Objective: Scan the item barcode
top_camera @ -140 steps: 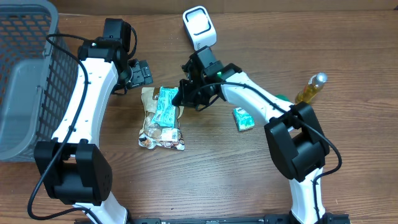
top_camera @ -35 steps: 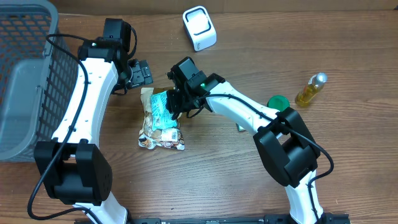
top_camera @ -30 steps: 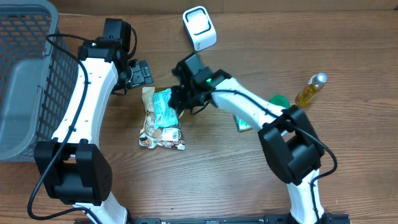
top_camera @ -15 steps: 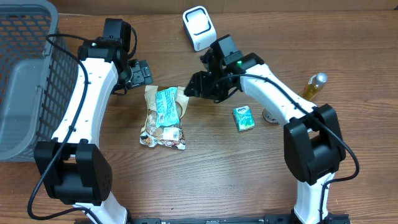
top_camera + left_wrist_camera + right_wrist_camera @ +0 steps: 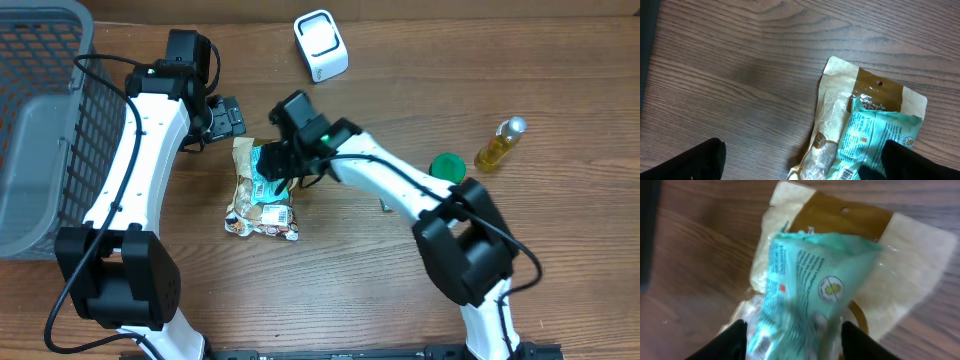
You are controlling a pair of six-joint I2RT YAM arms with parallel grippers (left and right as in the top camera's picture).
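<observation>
One grey wire basket [image 5: 45, 120] stands well to the left of the tan bag [image 5: 262, 205]; only its grey floor shows through the mesh. The left arm [image 5: 140, 150] runs along the basket's side. The left jaws hang just up and left of the tan bag, spread wide with only table [image 5: 560, 290] and a corner of the bag under them.

The one tan bag lies flat on the table, with a brown header and a punched hole at its top. One teal packet [image 5: 805, 290] lies on the bag. It bears a round yellow-green emblem and lines of print too small to read. In the left wrist view, barcode lines [image 5: 846, 173] show by the packet's lower edge.

The right arm [image 5: 390, 180] reaches in from the right of the bag. The right jaws stand apart, one either side of the teal packet; I cannot tell whether they press it.

One white scanner [image 5: 321, 45] sits up and right of the bag. Farther right lies one round green lid [image 5: 447, 166]. Farthest right lies one small bottle [image 5: 499, 143] of yellow liquid.
</observation>
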